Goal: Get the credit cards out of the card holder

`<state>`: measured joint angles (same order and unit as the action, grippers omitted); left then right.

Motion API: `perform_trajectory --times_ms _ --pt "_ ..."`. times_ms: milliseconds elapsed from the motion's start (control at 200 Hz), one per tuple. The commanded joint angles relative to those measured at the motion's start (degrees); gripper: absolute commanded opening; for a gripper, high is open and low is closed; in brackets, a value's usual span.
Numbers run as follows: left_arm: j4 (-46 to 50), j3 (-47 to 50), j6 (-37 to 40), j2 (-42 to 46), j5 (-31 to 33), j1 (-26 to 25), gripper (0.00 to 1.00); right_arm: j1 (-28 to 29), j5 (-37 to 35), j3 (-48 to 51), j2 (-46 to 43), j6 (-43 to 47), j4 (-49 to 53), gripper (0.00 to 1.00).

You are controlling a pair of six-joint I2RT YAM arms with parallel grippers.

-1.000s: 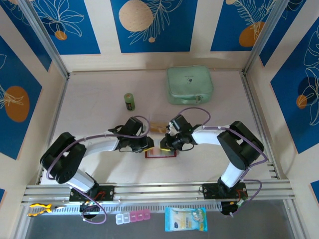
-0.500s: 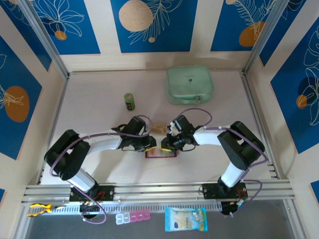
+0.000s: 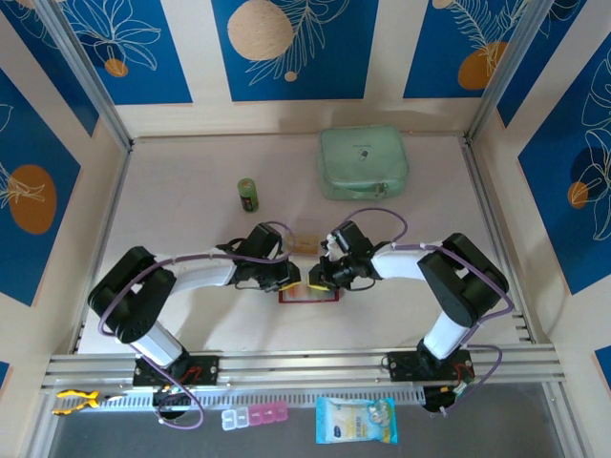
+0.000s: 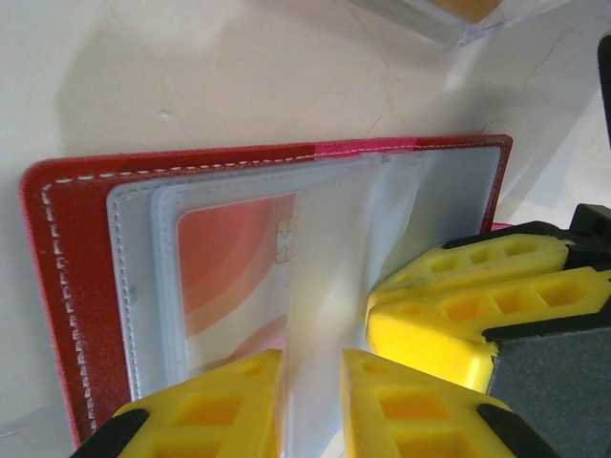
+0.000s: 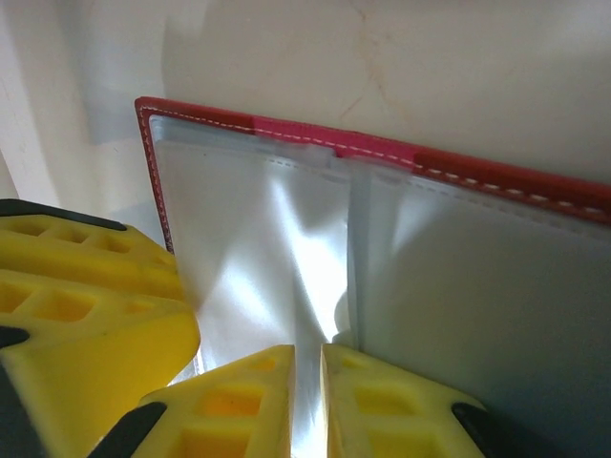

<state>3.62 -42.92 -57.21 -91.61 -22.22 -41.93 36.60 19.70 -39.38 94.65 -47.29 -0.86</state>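
The red card holder [image 3: 308, 294] lies open on the table between both grippers, clear pockets up. In the left wrist view a white card with orange bands [image 4: 239, 277] sits inside its left pocket. My left gripper [image 4: 310, 405] is nearly shut, with a clear pocket leaf [image 4: 334, 286] standing between its yellow fingers. My right gripper [image 5: 308, 401] is shut on another clear leaf [image 5: 286, 248] near the fold. The two grippers [image 3: 286, 281] [image 3: 321, 277] almost touch over the holder. A tan card [image 3: 304, 244] lies on the table just behind it, by a clear plastic rectangle [image 4: 430, 19].
A mint green zip case [image 3: 364, 162] stands at the back. A small green cylinder [image 3: 248, 194] stands back left. Metal rails [image 3: 305, 367] run along the near edge, with a blue packet [image 3: 355, 421] and a pill box [image 3: 254, 417] in front.
The left arm has slid a little to the right onto the holder and its fingers have narrowed. The right gripper and the holder have stayed put.
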Motion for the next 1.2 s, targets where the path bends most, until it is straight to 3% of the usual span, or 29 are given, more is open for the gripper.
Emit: perform_trajectory --times_ms 0,460,1195 --pt "-0.1 -1.7 -0.7 1.4 0.2 -0.7 0.21 -0.4 0.2 1.4 -2.9 -0.9 1.0 0.17" --pt "3.9 -7.4 0.8 1.5 -0.3 -1.8 0.21 -3.7 -2.2 1.8 -14.9 1.1 8.2 0.19" --pt "2.7 -16.3 0.5 -8.9 -2.7 -5.1 0.26 -9.7 -2.6 5.9 -25.2 3.2 14.1 0.2"
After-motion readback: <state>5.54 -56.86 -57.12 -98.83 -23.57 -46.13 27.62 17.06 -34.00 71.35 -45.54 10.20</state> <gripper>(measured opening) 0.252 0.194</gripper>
